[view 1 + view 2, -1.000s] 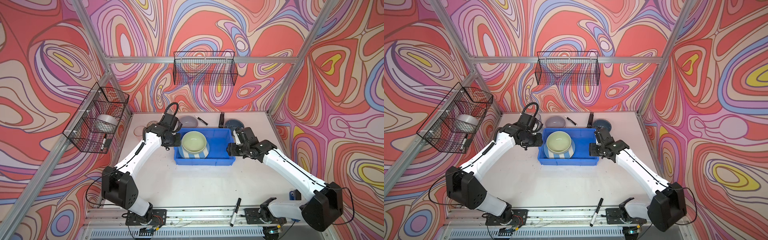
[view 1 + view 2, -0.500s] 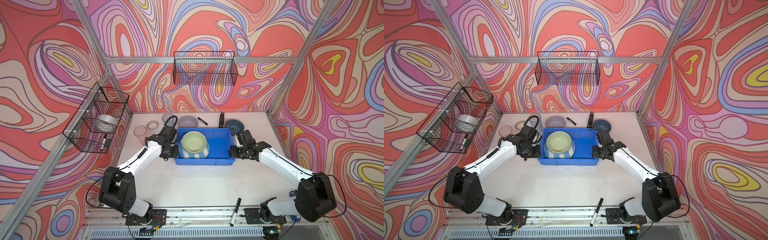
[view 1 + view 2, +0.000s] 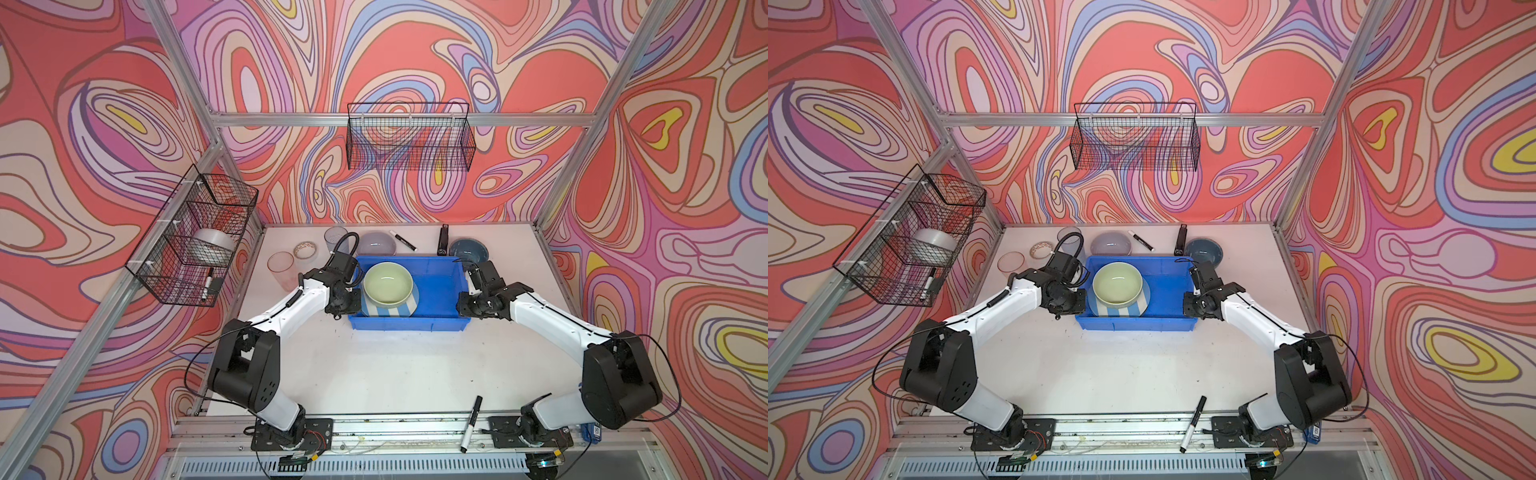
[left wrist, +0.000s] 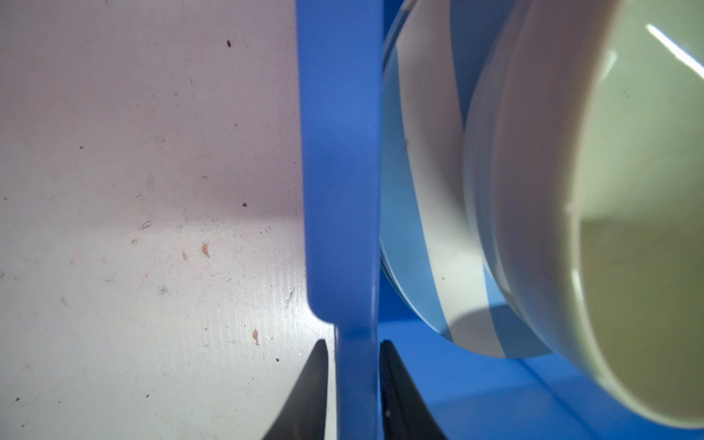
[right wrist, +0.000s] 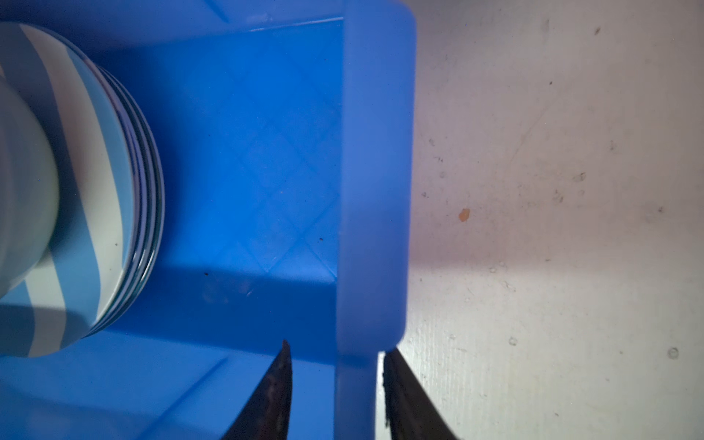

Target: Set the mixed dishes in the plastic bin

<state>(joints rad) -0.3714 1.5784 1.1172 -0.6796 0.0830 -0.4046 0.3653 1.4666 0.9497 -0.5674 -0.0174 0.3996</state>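
I'm looking down on the white bench (image 3: 395,374), and in both top views the blue plastic bin (image 3: 440,291) (image 3: 1167,291) sits toward the back middle of it, between my two arms. Two black wire baskets (image 3: 409,137) hang on the walls above.

My left hand (image 3: 345,307) is at the bin's left end wall. In the left wrist view that hand (image 4: 354,343) straddles the wall: one of its fingers (image 4: 400,400) is inside, against the plastic, and the other is outside with a thin sliver of bench showing between it and the wall, so it is not quite clamped. My right hand (image 3: 467,305) is at the opposite end wall. The right wrist view shows this hand (image 5: 335,344) astride that wall too, the outer finger just beside it and the inner finger (image 5: 266,400) clearly apart, so it is open and gripping nothing.

Inside the bin, in its left half, a green bowl (image 3: 387,283) sits on a blue-white striped plate (image 3: 388,311), which tops a small stack of plates.

Behind the bin, on the bench, are a lavender bowl (image 3: 376,243), a dark blue bowl (image 3: 468,250), a bluish tumbler (image 3: 336,237) and, to the left, a pink tumbler (image 3: 281,266) beside a small dish with a patterned rim. One marker (image 3: 402,240) lies near the lavender bowl
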